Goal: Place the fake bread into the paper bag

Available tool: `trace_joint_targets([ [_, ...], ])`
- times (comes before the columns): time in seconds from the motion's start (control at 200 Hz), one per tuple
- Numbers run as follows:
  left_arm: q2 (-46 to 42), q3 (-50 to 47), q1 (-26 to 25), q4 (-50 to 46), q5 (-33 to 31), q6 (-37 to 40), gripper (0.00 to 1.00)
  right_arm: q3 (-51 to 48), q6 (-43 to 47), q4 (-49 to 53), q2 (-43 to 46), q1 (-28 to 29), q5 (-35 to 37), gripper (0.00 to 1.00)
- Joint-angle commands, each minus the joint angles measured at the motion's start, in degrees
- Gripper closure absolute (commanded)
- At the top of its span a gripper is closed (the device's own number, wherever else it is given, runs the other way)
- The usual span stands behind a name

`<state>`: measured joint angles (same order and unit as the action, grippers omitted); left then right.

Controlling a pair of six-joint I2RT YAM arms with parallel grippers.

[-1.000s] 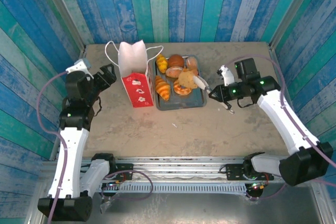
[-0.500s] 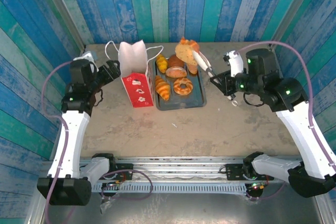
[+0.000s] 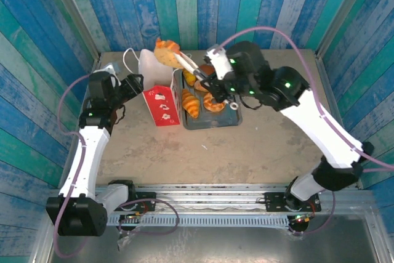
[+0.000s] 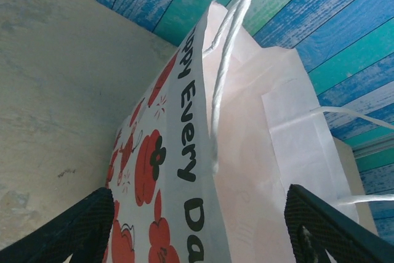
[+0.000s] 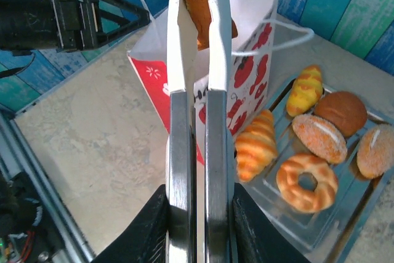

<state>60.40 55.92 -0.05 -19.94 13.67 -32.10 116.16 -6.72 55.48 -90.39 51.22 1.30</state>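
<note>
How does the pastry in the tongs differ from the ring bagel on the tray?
Pose: the held pastry is pinched in the tongs held by the right gripper and raised by the top of the paper bag. The ring bagel lies flat on the grey tray.
Shape: the ring bagel has a clear centre hole. The held pastry looks lumpy, with no hole showing.
Shared: both are golden-brown toy bread.
</note>
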Motion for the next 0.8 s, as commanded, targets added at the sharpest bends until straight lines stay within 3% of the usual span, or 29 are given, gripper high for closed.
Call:
trace_joint_targets([
  [0.0, 0.6, -0.6, 0.3, 3.5, 1.7, -0.9, 0.27, 6.4, 2.4, 2.4, -3.8, 1.4, 4.4, 0.80],
  [0.341, 1.2, -3.1, 0.3, 5.8, 2.9, -2.0, 0.45, 18.9, 6.9, 10.0, -15.5, 2.7, 4.8, 0.80],
  [0.481, 1.0, -3.5, 0.3, 6.1, 2.6, -2.3, 0.57, 20.7, 8.4, 11.4, -18.2, 2.8, 4.8, 0.79],
  [0.796, 1.0, -3.5, 0.2, 5.7, 2.4, -2.2, 0.73, 22.3, 11.3, 13.0, -22.2, 2.8, 3.9, 0.79],
])
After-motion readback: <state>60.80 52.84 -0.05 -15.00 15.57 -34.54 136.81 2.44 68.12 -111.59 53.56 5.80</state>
